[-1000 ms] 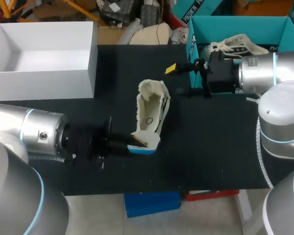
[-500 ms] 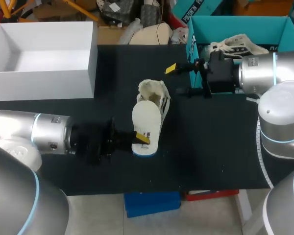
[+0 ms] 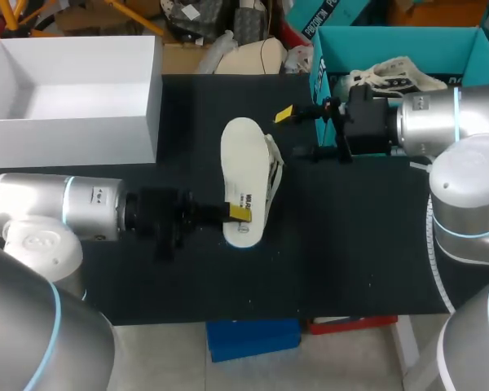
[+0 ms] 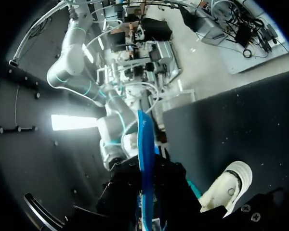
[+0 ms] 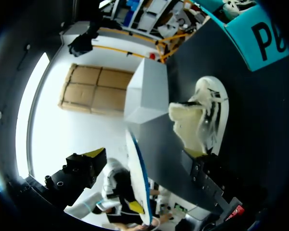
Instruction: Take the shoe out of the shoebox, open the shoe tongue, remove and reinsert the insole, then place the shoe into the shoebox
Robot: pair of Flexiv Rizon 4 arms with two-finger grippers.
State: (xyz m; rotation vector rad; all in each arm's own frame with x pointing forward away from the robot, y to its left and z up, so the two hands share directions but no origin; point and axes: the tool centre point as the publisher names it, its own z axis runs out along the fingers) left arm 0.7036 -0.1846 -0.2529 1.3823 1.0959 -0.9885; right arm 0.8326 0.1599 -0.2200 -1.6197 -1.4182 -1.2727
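My left gripper [image 3: 237, 213] is shut on the heel end of a white insole [image 3: 243, 167] and holds it flat above the cream shoe [image 3: 273, 173], which lies on the black table mat. Most of the shoe is hidden under the insole. In the left wrist view the insole [image 4: 145, 159] shows edge-on with a blue rim between my fingers, and the shoe [image 4: 229, 185] lies off to one side below. My right gripper [image 3: 297, 132] hangs open just right of the shoe's toe with nothing in it. From the right wrist, the shoe [image 5: 203, 120] lies ahead and the insole [image 5: 137, 180] stands edge-on.
A teal shoebox [image 3: 464, 50] at the back right holds another light shoe [image 3: 395, 73]. A white open box [image 3: 147, 90] stands at the back left. The black mat [image 3: 350, 244] runs to the table's front edge.
My left gripper has lifted the insole out of the shoe, turned it flat and lowered it over the shoe. The right arm has not moved.
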